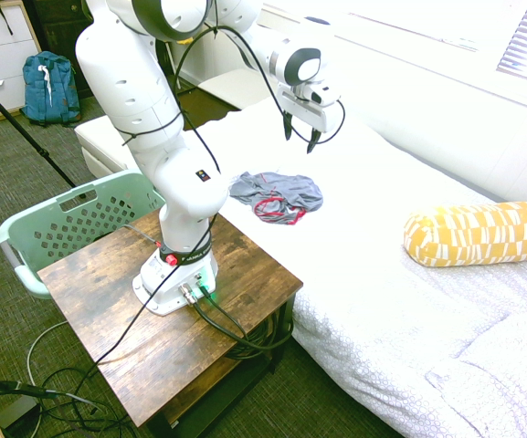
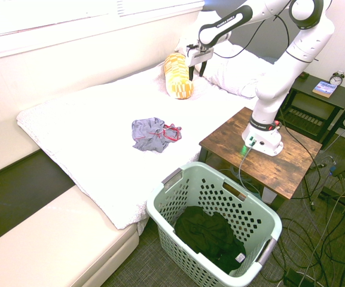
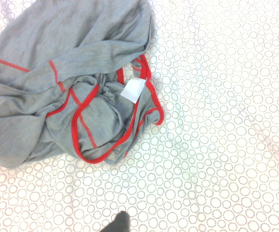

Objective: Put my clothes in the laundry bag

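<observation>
Crumpled grey fabric clothes with red trim and red straps lie in a loose heap on the white circle-patterned bed, near the bed's long edge that faces the dark wooden table and well apart from the cylindrical yellow pillow with white blocks at the head end. In the wrist view the garment shows a small white label amid the red piping. The black two-fingered pincer on the white arm hangs over the bed, pointing down, clear above the clothes and touching nothing; its fingers stand spread apart with nothing between them. From the second exterior view the pincer shows in front of the yellow pillow, and the grey clothes lie midway along the mattress. A mint-green perforated plastic laundry bag stands on the floor just beside the table's edge, with a dark garment inside. A blue backpack leans against white drawers.
</observation>
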You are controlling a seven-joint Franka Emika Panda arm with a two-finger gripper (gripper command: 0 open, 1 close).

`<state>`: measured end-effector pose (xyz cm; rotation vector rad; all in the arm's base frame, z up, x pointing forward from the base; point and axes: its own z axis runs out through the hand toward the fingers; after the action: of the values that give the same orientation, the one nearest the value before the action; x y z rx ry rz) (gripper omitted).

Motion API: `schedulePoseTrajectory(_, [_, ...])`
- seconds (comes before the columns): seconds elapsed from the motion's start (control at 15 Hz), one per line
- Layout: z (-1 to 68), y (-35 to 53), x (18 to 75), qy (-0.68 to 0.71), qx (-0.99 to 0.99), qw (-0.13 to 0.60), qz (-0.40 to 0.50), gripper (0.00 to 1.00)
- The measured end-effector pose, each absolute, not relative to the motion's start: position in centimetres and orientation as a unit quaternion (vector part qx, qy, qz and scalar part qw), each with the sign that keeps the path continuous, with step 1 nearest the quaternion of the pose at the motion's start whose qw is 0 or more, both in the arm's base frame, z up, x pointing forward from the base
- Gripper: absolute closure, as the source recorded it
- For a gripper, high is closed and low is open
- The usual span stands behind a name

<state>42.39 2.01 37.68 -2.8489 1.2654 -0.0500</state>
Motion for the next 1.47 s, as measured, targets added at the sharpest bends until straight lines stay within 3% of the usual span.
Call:
schedulePoseTrajectory(0.27, [37.8, 3.3, 43.8, 0.390, -0.921, 0.014, -0.022, 0.00])
schedulePoseTrajectory(0.67, [34.5, 10.6, 54.4, 0.358, -0.933, 0.036, -0.027, 0.00])
schedulePoseTrajectory(1.07, [19.9, 16.4, 61.8, 0.346, -0.937, 0.022, 0.034, 0.00])
schedulePoseTrajectory(1.47, [4.6, 14.8, 63.1, 0.337, -0.937, -0.025, 0.085, 0.00])
